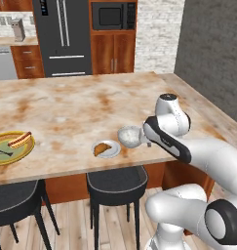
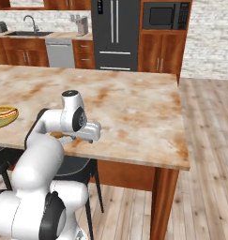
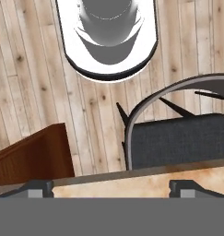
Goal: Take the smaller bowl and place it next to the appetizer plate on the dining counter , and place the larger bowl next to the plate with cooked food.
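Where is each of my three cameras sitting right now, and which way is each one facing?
Left base view: behind the arm's left, looking forward-down at the dining counter, the smaller bowl, the appetizer plate and the plate with cooked food; arm rises lower right.
Right base view: behind its right, facing the same counter and kitchen; arm rises lower left.
Hand view: on the hand, looking down past the counter edge at a black stool and wood floor; open gripper at the bottom.
Shared: both base views show counter, food plate and fridge.
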Available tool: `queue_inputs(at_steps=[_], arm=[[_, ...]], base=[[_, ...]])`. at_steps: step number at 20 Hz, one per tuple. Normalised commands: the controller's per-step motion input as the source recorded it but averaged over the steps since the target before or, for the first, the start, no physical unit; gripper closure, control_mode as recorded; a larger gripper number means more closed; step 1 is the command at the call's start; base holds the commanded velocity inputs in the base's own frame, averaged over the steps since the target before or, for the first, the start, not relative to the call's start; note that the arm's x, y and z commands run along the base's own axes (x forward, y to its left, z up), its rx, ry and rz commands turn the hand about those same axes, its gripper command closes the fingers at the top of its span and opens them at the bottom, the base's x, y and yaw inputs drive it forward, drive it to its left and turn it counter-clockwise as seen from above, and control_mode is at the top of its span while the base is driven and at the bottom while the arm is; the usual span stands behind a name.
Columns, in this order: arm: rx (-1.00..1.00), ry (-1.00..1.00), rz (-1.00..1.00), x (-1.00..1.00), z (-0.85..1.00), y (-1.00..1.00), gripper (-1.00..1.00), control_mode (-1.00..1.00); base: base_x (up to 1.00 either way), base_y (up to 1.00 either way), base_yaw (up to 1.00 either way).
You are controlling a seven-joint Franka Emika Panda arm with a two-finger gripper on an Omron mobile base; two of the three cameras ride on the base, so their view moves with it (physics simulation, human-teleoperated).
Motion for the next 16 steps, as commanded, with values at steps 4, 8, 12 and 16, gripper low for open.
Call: queue_inputs(at_steps=[4, 8, 12, 16], arm=[[0.00, 0.00, 0.00, 0.00, 0.00, -0.02, -1.00, 1.00], [0.00, 0.00, 0.00, 0.00, 0.00, 0.00, -1.00, 1.00], [0.00, 0.00, 0.00, 0.00, 0.00, 0.00, -1.00, 1.00], [0.00, 0.00, 0.00, 0.00, 0.00, 0.00, -1.00, 1.00]], base=[[-0.05, -0.49, 0.00], [-0.06, -0.97, 0.00], [0.00, -1.00, 0.00], [0.07, -1.00, -0.05]])
